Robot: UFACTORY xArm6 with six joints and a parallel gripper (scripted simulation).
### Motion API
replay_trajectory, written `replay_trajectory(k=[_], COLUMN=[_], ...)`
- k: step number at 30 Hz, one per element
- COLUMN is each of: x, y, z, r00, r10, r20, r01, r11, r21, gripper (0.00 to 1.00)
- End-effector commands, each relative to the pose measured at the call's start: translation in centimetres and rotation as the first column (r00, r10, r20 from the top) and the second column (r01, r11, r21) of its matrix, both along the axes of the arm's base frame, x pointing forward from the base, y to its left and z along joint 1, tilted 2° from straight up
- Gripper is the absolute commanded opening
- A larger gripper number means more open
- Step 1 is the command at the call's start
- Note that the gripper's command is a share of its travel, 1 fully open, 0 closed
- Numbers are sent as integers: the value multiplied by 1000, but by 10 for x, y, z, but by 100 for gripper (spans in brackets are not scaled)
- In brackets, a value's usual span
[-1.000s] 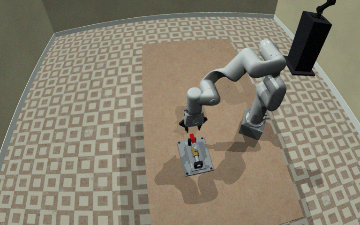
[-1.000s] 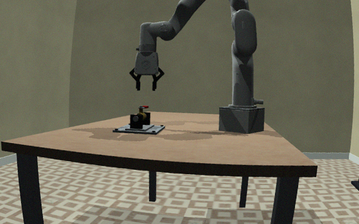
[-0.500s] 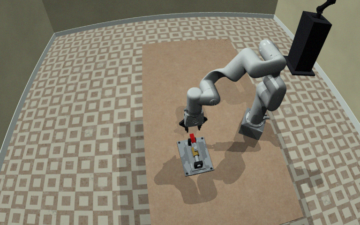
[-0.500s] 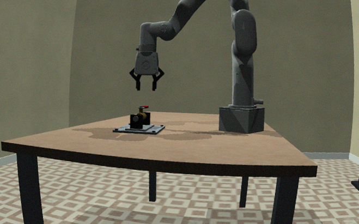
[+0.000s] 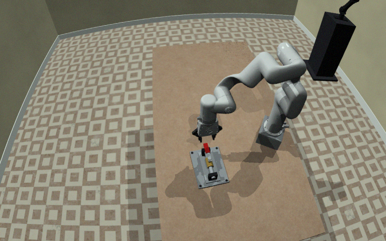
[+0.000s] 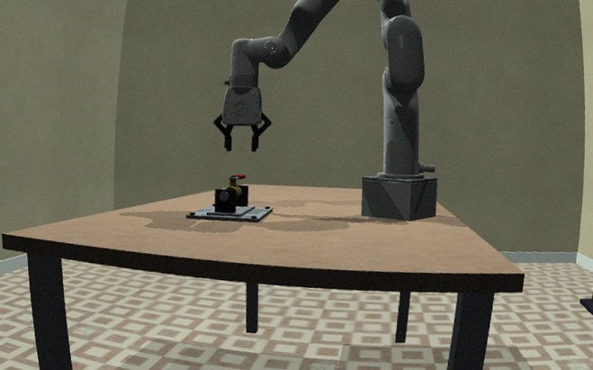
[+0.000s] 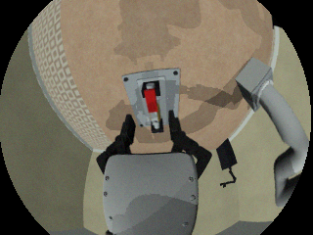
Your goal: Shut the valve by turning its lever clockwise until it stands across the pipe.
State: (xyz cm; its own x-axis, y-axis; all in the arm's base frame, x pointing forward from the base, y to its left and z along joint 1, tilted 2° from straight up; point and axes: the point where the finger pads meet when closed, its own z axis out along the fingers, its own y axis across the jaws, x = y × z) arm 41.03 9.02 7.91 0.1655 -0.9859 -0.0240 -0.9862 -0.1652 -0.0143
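The valve [image 5: 209, 165] sits on a grey baseplate [image 5: 209, 170] on the brown table, with a brass body on a short pipe between two black mounts. Its red lever [image 5: 206, 147] lies along the pipe, reaching toward the arm; it also shows in the side view [image 6: 237, 177] and the wrist view [image 7: 151, 100]. My gripper [image 5: 206, 138] hangs well above the table, over the lever's end of the plate. In the side view the gripper [image 6: 240, 145] is open and empty, clear of the lever. In the wrist view the fingers stand apart with the valve below between them.
The arm's base [image 5: 270, 138] stands on the table to the right of the valve. A black pedestal [image 5: 329, 45] with a small black robot arm stands on the floor at the far right. The table's edge [image 6: 258, 265] runs near the front.
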Motion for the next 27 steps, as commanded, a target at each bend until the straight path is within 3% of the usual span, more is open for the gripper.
replay_trajectory(k=[1,27], x=[1,2], y=[0,1], z=[0,-39], r00=[1000,1000], r10=[0,0], r20=[4,4], r01=[0,0], r11=[1000,1000], r21=[1,1], gripper=[68,68])
